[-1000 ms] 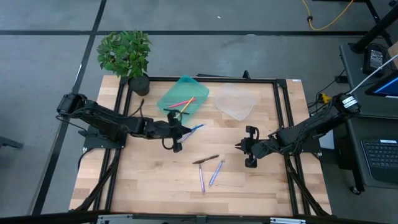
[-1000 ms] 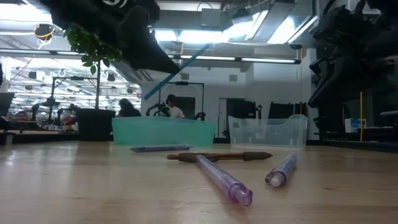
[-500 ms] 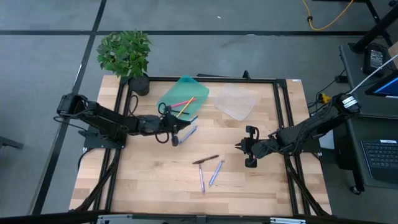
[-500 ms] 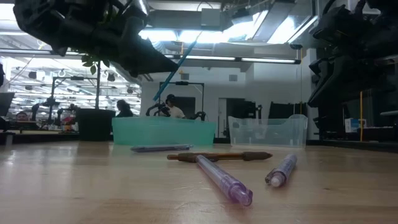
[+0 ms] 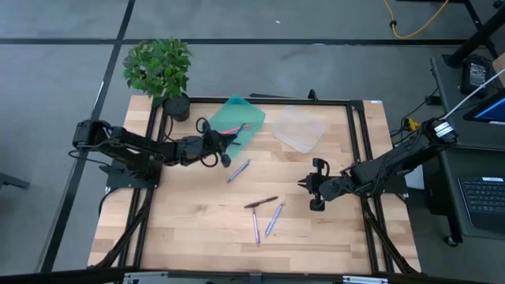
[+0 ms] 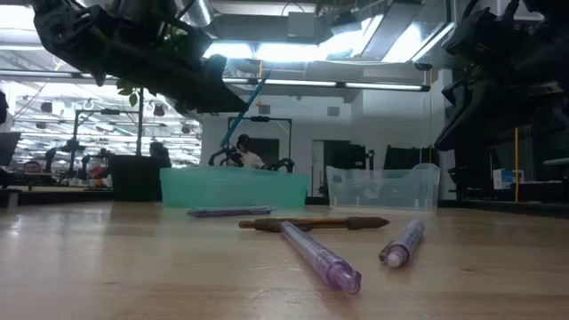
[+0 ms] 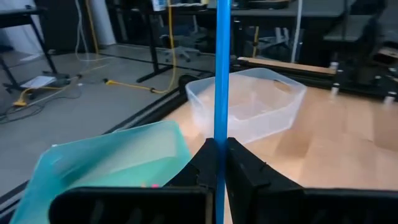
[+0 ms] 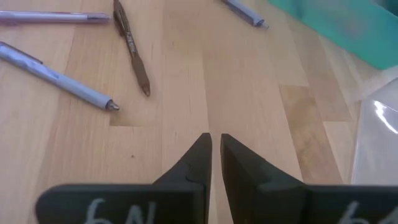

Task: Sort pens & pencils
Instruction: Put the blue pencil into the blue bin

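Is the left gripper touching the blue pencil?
Touching. The left wrist view shows the left gripper shut on the blue pencil, which stands up between its fingers.

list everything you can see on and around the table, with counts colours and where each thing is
blue pencil: 1, blue, held upright in the left gripper above the teal tray
teal tray: 1, teal, far side of the table, left of centre, with a pink stick inside
clear tray: 1, see-through, far side, right of the teal tray
lavender pens: 3, lavender, two side by side near the table's middle front, one nearer the teal tray
brown pen: 1, dark brown, flat on the table just beyond the lavender pair
plant: 1, green in a black pot, far left corner
table: 1, light wood, black frame
left gripper: 1, black, shut on the blue pencil at the teal tray
right gripper: 1, black, shut, empty, right of the pens
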{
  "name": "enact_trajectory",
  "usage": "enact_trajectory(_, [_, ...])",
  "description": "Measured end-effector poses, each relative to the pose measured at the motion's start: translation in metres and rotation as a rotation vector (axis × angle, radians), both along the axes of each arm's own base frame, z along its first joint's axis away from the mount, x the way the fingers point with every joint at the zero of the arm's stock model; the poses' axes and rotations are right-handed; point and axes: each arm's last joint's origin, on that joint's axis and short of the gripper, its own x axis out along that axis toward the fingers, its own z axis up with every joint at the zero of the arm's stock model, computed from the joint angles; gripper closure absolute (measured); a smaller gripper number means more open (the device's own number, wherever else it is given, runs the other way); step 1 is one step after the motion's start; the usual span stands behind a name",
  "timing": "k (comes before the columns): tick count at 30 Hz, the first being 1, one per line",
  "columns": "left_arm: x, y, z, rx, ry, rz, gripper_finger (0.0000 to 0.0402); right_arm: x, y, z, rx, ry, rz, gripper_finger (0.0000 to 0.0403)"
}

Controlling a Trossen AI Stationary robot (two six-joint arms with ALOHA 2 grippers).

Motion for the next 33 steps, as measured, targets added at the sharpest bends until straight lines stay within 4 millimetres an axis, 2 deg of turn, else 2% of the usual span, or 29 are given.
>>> enact_trajectory(15, [-0.006,0.025,-0.002,0.002,0.028,0.132,0.0392,0.000,0.000,0.000,-0.013,0.001,0.012,0.0366])
enact_trajectory(21, [-0.005,0.043,-0.005,-0.110,0.104,0.123,0.0392,0.000,-0.001,0.000,-0.015,0.002,0.011,0.0366])
enact_trajectory(29, [0.005,0.064,0.017,-0.204,0.271,0.103,0.0392,0.002,-0.006,0.000,-0.018,0.003,-0.013,0.0366])
enact_trajectory(33, [0.009,0.072,0.020,-0.263,0.349,0.116,0.0392,0.003,-0.007,0.000,-0.018,0.003,-0.018,0.0366])
